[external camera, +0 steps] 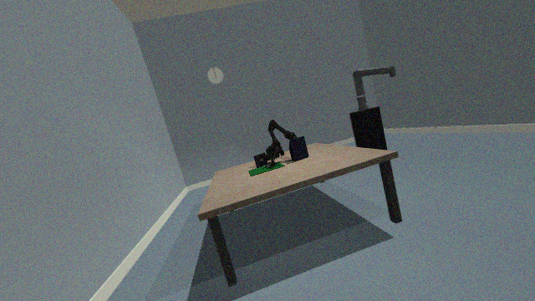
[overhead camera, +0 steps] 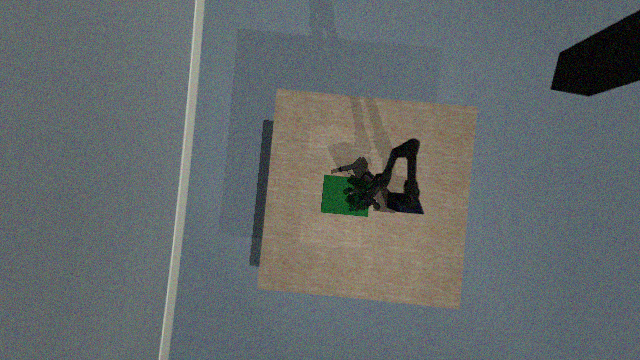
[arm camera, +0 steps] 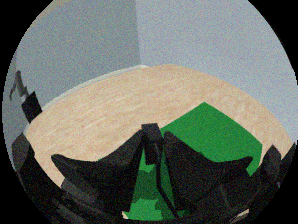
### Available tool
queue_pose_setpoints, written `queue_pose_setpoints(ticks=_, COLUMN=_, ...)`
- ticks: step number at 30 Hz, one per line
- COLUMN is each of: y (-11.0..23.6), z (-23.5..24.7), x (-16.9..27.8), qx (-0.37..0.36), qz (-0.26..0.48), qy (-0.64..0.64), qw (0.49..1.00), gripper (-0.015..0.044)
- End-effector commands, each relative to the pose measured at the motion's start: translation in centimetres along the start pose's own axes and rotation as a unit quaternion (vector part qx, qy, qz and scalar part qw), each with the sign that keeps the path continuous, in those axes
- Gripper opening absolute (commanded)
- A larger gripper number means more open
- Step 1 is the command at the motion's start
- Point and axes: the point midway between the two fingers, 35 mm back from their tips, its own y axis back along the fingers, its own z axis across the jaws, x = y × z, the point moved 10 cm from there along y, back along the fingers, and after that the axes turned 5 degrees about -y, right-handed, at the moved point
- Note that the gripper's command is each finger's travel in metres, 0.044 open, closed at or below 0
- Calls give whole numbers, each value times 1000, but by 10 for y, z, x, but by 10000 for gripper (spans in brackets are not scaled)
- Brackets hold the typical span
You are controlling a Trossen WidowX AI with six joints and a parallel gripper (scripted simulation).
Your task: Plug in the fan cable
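Note:
The green board (overhead camera: 332, 195) (external camera: 260, 170) (arm camera: 215, 131) lies flat on the table. My gripper (overhead camera: 353, 193) (external camera: 272, 163) (arm camera: 153, 134) is over the board, low down at its surface. Its fingers are shut on a small black plug (arm camera: 150, 131), which shows between the fingertips in the wrist view. A thin dark cable (arm camera: 161, 187) runs from it down between the fingers. The four-pin header cannot be made out, and the plug's lower end is hidden, so whether it is seated cannot be told. A dark block (external camera: 260, 160), possibly the fan, stands behind the board.
A dark blue box (overhead camera: 409, 205) (external camera: 298, 149) stands on the wooden table (overhead camera: 400, 265) (external camera: 334, 165) (arm camera: 95, 120) by the arm's base. A black pedestal (external camera: 369, 129) with another grey arm (external camera: 359, 85) stands beyond the table.

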Motion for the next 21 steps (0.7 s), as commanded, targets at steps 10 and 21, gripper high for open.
queue_pose_setpoints(ticks=10, y=14, z=6, x=5, qx=38, qz=-54, qy=44, qw=997, gripper=0)
queue_pose_setpoints(ticks=21, y=17, z=6, x=1, qx=49, qz=-61, qy=52, qw=996, gripper=0)
